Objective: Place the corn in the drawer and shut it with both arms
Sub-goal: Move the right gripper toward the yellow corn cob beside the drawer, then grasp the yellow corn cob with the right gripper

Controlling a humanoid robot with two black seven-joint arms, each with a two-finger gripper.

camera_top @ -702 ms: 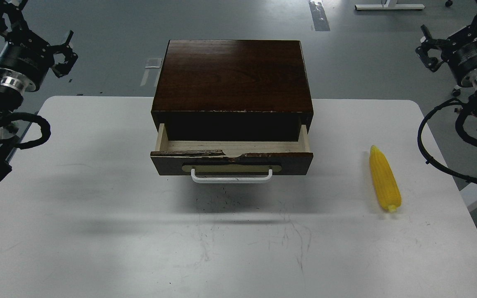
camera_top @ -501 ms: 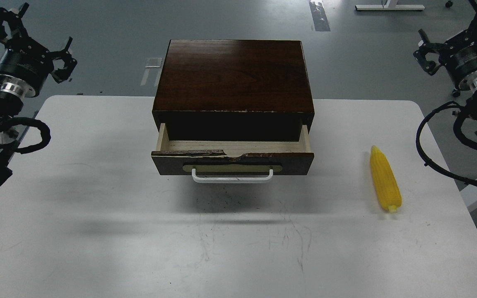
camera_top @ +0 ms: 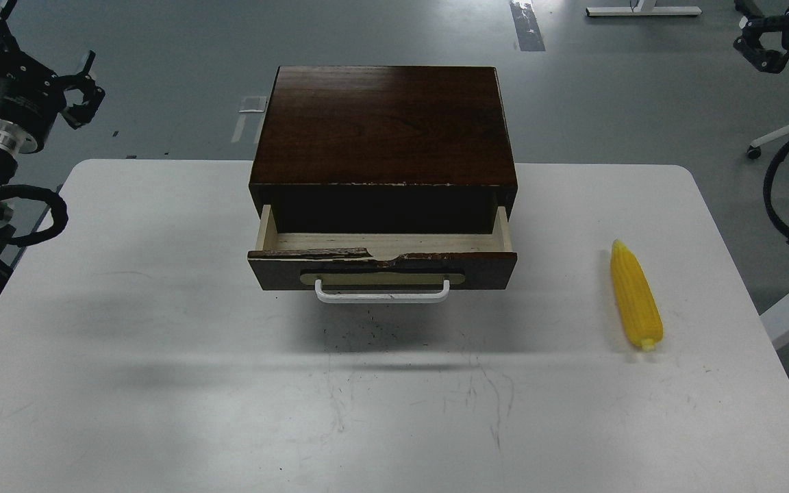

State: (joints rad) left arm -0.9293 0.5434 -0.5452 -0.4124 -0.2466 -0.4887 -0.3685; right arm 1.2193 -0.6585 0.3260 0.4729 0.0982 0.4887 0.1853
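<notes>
Two black arms sit at the far corners of the scene, both off the white table point(camera_top: 161, 383). Compared with the earlier frames, each has swung outward and farther away. The left gripper point(camera_top: 31, 55) now hangs above the grey floor past the far-left table corner, closer to the left edge than before; its claw fingers point(camera_top: 86, 65) are spread apart and grasp nothing. The right gripper point(camera_top: 768, 48) has moved much more: it was well inside the frame near the right edge, and now only a small dark part shows at the far-right top corner, with the rest cut off. Whether its fingers are spread or clenched cannot be told from what shows. A looped black cable point(camera_top: 778, 205) of the right arm hangs beside the table's right edge.

The drawer point(camera_top: 381, 263) is unchanged: pulled partly out of the dark brown cabinet point(camera_top: 384, 123), pale wood showing inside, chipped top front edge, white bar handle point(camera_top: 382, 296) facing near. Nothing lies in the part of the drawer that shows.

The corn point(camera_top: 634, 294) lies on the table well to the right of the drawer, in the same spot as before, its pointed tip toward the far side and its blunt end nearer. Neither gripper touches it.
</notes>
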